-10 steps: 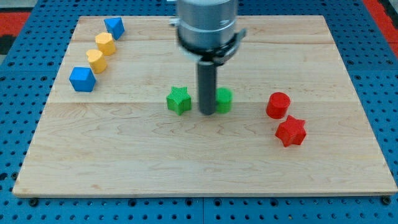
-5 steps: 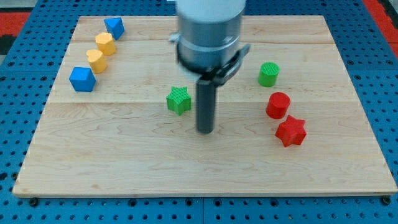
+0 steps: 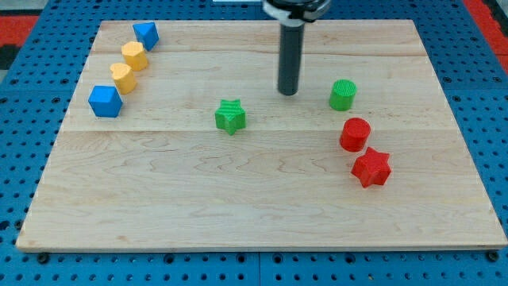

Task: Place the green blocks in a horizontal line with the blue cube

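You see wooden tabletop (image 3: 238, 199), eight blocks. Two green: star (image 3: 230, 116) mid-board, cylinder (image 3: 343, 94) toward view's right. My tip (image 3: 287, 92) between them, touching neither; tool is plain rod, no jaws. Blue cube (image 3: 105, 101) far left. One more blue, two yellow, two red.

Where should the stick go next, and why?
Probably around to the near side of the green star, to push it back a little. My tip sits between it and the green cylinder, touching neither. The blue cube is far left, at about the cylinder's height.
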Robot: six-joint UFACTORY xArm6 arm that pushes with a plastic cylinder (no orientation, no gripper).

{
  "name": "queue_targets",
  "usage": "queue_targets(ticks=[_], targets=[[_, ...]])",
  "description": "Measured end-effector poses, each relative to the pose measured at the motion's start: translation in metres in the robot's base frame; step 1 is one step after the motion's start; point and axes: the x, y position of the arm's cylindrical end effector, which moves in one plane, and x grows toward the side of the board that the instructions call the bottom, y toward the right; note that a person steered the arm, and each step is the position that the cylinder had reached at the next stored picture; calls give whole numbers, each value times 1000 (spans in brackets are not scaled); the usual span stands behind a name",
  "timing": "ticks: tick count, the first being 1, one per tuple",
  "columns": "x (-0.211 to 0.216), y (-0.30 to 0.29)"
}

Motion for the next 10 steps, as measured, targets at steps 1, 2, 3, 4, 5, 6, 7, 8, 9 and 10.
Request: queue_targets(ticks=[1,2,3,4,5,6,7,8,9,10], targets=[[1,39],[23,39],[24,72],[24,43],[42,-13],[102,-40],[107,-87],[63,-79],[20,-77],[-14,-68]])
